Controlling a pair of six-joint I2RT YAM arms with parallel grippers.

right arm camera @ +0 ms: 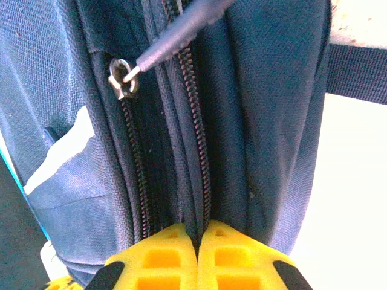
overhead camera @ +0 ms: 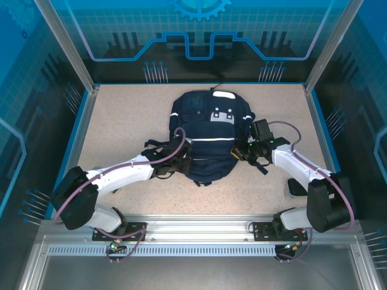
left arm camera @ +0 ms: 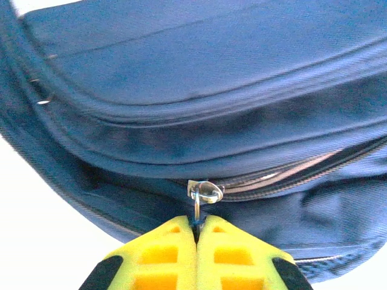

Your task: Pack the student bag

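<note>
Navy fabric lies in the middle of the top view: the student bag (overhead camera: 208, 136) is flat on the speckled beige surface (overhead camera: 121, 121), with its white-grey patch toward the far edge and its straps trailing toward the arms. The left gripper (left arm camera: 196, 232) sits at the bag's lower left. In its wrist view the yellow jaws are pressed together on the thin metal pull tab (left arm camera: 198, 211) of a zipper slider (left arm camera: 205, 192). To the right of that slider the zip track (left arm camera: 284, 178) shows pale, but I cannot tell whether that stretch is open or closed. The right gripper (right arm camera: 198, 235) is at the bag's right side, its jaws shut tight on a ridge of bag fabric between two zip tracks. A second slider (right arm camera: 123, 77) and its cord pull (right arm camera: 175, 33) sit untouched in the upper left of that view. As I judge it, the step in hand is opening a compartment, with one arm anchoring the cloth and the other working the zip. The next move likely calls for the left arm to draw the tab along the curve of the track rather than straight out. Meanwhile the right gripper should let go and take a new hold to keep the fabric taut, so the slider neither bunches the cloth nor slips from the jaws.
</note>
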